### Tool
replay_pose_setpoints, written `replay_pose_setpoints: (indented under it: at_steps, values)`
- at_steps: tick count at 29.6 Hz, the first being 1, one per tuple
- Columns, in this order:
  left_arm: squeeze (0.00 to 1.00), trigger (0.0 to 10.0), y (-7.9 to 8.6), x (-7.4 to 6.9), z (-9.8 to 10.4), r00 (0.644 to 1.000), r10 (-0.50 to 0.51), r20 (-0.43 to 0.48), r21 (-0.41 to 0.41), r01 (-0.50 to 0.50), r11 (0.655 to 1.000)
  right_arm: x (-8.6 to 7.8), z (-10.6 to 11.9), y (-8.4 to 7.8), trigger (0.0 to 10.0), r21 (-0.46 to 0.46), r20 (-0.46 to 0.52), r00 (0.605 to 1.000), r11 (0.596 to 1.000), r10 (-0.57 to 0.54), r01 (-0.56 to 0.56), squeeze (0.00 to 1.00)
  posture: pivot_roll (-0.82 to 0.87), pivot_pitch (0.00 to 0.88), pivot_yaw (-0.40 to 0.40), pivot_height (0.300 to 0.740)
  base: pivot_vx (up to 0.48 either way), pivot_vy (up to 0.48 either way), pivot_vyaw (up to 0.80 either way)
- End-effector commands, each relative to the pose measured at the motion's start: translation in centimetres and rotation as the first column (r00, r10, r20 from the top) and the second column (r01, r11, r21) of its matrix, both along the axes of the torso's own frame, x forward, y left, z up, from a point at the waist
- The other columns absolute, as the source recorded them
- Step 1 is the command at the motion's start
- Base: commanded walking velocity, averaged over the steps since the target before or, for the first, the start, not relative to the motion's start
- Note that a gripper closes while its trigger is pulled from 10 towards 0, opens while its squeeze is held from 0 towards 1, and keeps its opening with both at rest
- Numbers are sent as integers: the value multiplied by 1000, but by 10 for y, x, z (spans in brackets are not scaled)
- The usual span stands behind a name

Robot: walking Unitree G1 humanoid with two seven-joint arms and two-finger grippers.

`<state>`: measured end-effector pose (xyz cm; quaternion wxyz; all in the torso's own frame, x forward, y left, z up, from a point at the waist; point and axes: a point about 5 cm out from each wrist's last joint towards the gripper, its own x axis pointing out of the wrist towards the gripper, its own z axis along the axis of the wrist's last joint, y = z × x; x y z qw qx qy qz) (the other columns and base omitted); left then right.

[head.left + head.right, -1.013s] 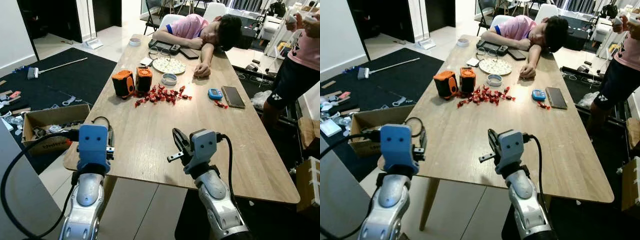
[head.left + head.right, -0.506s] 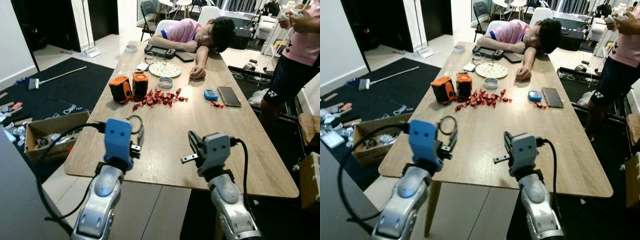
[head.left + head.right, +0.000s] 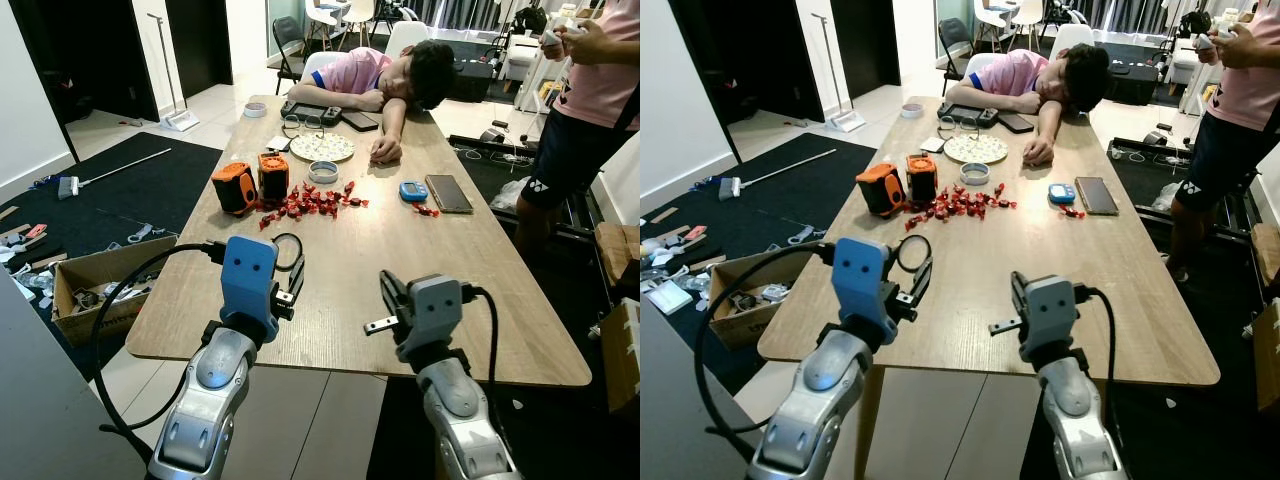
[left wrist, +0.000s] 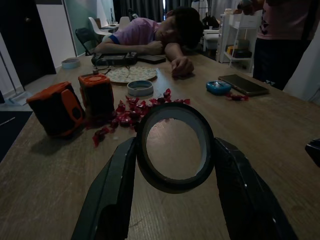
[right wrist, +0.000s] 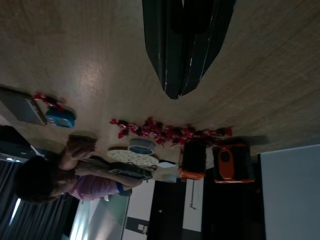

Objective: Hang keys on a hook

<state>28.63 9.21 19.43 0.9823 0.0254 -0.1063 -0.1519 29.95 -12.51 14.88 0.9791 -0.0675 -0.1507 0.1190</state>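
Observation:
No keys or hook can be made out. A black ring (image 4: 174, 183), like a roll of tape, stands upright between the two fingers (image 4: 113, 192) of my left gripper (image 3: 293, 275), which is shut on it above the near left part of the wooden table (image 3: 340, 245). My right gripper (image 3: 388, 287) hovers over the table's front edge, about a hand's width to the right. Its fingers (image 5: 181, 55) are shut with nothing between them.
Mid-table lie two orange-and-black devices (image 3: 250, 182), a scatter of red wrapped sweets (image 3: 305, 200), a small roll (image 3: 323, 171), a plate (image 3: 321, 147), a blue gadget (image 3: 412, 190) and a phone (image 3: 448, 193). A person (image 3: 385, 75) sleeps at the far end; another stands at right (image 3: 585, 110). A cardboard box (image 3: 95, 285) sits on the floor at left.
The camera has drawn back and shows more of the table. My left arm has swung to the right and over the table's front edge, still holding the black ring. The right gripper has moved a little to the right and turned slightly.

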Motion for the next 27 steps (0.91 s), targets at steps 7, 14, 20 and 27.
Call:
replay_pose_setpoints:
  at_steps: [7, 14, 20, 27]
  values:
    - [0, 10000, 8, -1, -5, 999, 51, -19, 4, -50, 999, 2, 2, 5, 10000, 5, 12, 1000, 1000, 25, -25, 0, 107, 101, -10, 740, 0, 0, 0]
    - [0, 10000, 11, 0, -5, 997, 70, -16, 8, -70, 997, 2, 2, 9, 10000, 8, 8, 999, 999, 42, -42, 0, 111, 98, -15, 740, 0, 0, 0]
    - [0, 10000, 11, -1, -6, 997, 73, -15, 8, -73, 997, 3, 3, 10, 10000, -7, 12, 999, 999, 44, -44, 0, 115, 94, -17, 740, 0, 0, 0]
    - [0, 10000, 12, -1, -6, 996, 85, -16, 8, -85, 996, 4, 2, 10, 10000, -5, 9, 999, 999, 51, -51, 0, 119, 91, -21, 740, 0, 0, 0]
